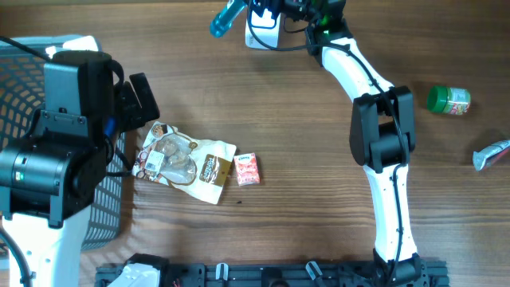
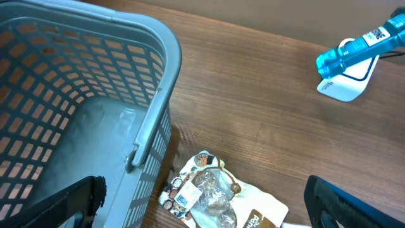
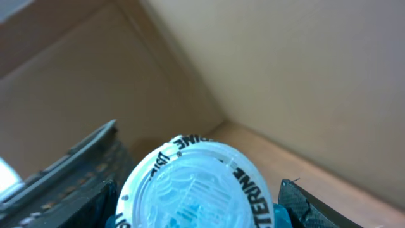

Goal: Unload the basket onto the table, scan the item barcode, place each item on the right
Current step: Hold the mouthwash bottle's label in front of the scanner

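Right hand (image 3: 196,206) partly open, fingers clamped on either side of one mouthwash bottle (image 1: 227,18), which is held off the counter (image 1: 319,159) at its far edge, just over the one white scanner (image 1: 263,33). Bottle is translucent blue and tilted; its pale round end carries raised "LISTERINE" lettering. Left hand (image 1: 137,102) spread wide and empty, above the one grey basket (image 2: 95,82) at the left edge. On the counter: one snack pouch (image 1: 187,161), one pink packet (image 1: 247,169), one green jar (image 1: 449,100), one tube (image 1: 492,153).
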`<state>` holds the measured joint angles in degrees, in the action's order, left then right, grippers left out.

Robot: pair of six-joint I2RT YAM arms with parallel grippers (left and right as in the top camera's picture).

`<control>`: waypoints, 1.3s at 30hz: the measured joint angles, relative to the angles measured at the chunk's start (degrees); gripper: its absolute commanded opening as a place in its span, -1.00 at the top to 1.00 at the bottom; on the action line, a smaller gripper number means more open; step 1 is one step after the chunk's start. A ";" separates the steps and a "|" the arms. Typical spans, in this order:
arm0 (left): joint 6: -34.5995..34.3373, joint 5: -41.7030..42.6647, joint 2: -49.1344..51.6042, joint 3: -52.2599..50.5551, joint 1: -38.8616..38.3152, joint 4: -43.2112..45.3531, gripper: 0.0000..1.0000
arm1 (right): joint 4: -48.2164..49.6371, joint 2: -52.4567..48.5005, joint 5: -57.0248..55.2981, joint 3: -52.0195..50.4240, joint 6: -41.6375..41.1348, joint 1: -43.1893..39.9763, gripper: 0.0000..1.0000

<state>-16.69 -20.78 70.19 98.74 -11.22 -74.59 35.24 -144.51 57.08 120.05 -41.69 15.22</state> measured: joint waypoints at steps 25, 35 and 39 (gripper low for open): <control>0.02 -0.83 0.00 0.00 0.00 0.00 -1.00 | -32.85 -0.26 4.85 0.17 5.18 2.16 0.08; 0.02 -1.31 0.00 0.00 0.00 1.11 -1.00 | -63.49 12.41 -22.82 0.00 15.58 4.24 0.15; 0.02 -1.68 0.00 0.00 0.00 1.11 -1.00 | -76.46 22.88 -39.93 0.24 23.06 7.48 0.26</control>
<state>-16.67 -22.46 70.19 98.74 -11.22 -73.47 -41.21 -121.62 17.15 120.29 -18.63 22.70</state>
